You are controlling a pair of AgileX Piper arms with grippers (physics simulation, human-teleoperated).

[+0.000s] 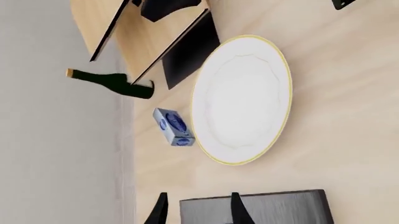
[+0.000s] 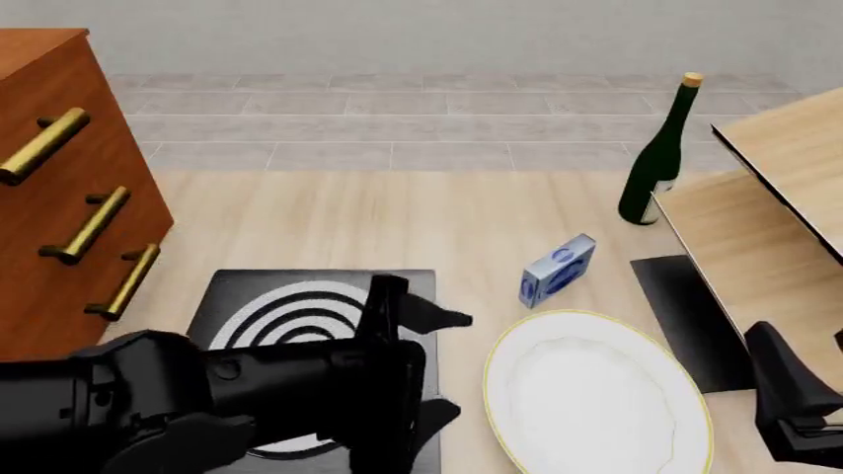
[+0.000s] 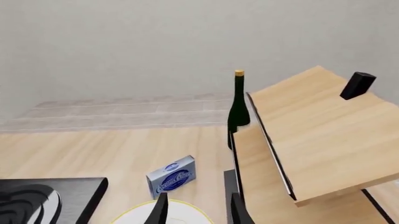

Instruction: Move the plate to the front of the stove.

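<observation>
Flat on the table [image 2: 395,212], the plate [image 2: 593,395], white with a thin gold rim, lying just right of the stove [image 2: 316,296] and close beside it, nothing resting on its face. Near the plate's far edge, on the side away from the arms, a small blue-and-white box [image 2: 558,269], set apart from the rim by a narrow strip of bare wood. Further beyond that box, a dark green bottle [image 2: 656,158] standing upright. Right of the plate, a plain black panel [image 2: 685,316] lying flat, and past it a light wooden shelf unit [image 2: 777,197] with two boards. Left of the stove, a brown drawer chest [image 2: 66,188] with gold bar handles.

Over the stove's near half, the left gripper [image 2: 428,360], fingers spread wide with nothing between them, pointing toward the plate and stopping short of its rim; in the left wrist view, both fingertips [image 1: 236,210] apart above the stove's edge, plate well clear ahead. At the plate's near right, the right gripper [image 3: 196,210], fingers likewise parted and empty, tips hanging over the plate's rim in the right wrist view, touching or not impossible to tell.
</observation>
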